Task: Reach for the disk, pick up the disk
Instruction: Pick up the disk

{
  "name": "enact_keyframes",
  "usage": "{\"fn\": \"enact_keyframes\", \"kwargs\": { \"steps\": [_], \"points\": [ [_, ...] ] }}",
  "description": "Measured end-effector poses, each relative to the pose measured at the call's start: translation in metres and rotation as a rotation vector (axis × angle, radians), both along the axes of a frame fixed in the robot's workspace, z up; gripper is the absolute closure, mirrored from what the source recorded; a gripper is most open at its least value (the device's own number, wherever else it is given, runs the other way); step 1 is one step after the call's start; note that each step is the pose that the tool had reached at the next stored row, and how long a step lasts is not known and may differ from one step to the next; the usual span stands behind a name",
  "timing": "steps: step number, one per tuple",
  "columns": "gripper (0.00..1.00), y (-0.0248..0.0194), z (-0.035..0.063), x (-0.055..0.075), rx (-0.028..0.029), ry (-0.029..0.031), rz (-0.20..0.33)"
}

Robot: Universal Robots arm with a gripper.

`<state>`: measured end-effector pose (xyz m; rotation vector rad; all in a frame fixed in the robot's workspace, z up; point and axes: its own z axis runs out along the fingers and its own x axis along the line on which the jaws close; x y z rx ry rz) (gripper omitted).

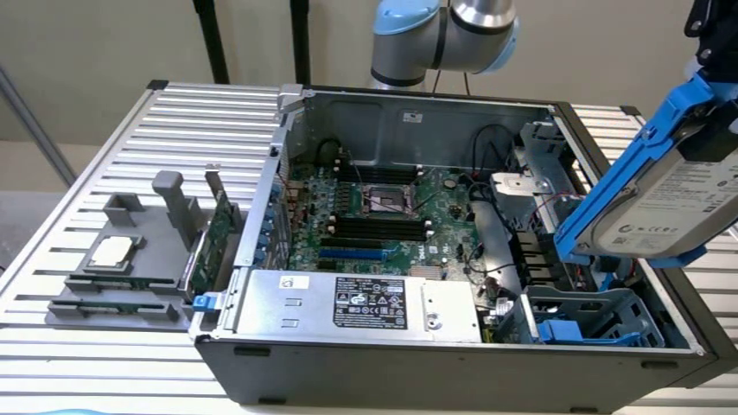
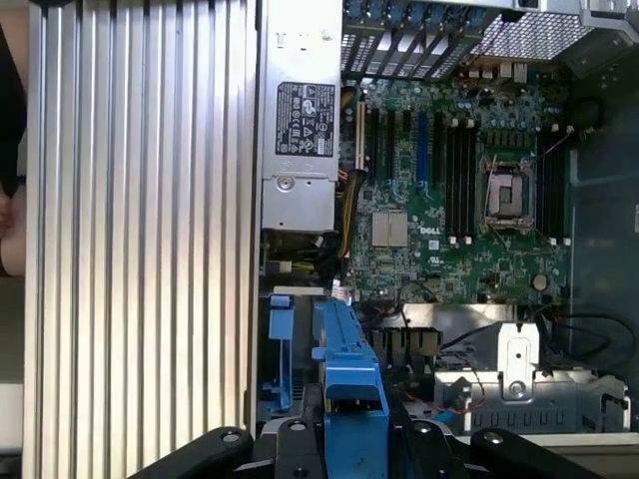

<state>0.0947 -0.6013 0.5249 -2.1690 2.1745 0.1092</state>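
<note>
The disk [image 1: 675, 203] hangs tilted in the air over the exterior view's right side of the open computer case, above the drive bay. Its white printed label faces the camera and blue plastic rails [image 1: 645, 147] run along its edges. My gripper [image 1: 711, 30] is at the disk's upper end, at the top right corner of the exterior view, and is shut on it. In the wrist view the disk's blue rail [image 2: 349, 369] runs edge-on between my black fingers [image 2: 290, 439], with my gripper [image 2: 354, 444] closed around it.
The open case [image 1: 381, 363] holds a motherboard [image 1: 381, 216], a silver power supply box with a black label [image 1: 358, 303] and a drive bay with blue plastic [image 1: 588, 320]. A grey fixture with a small silver chip [image 1: 113, 251] stands on the slatted table [image 1: 69, 173]. A person's hand [image 2: 5, 215] shows at the table's edge.
</note>
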Motion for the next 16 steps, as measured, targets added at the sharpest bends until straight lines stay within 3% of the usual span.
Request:
{"fn": "enact_keyframes", "kwargs": {
  "steps": [3,16],
  "points": [
    [0.67,-0.0042,-0.0011,0.0,0.0012,-0.0008,0.0],
    [0.67,-0.0042,-0.0011,0.0,0.0013,-0.0008,0.0]
  ]
}}
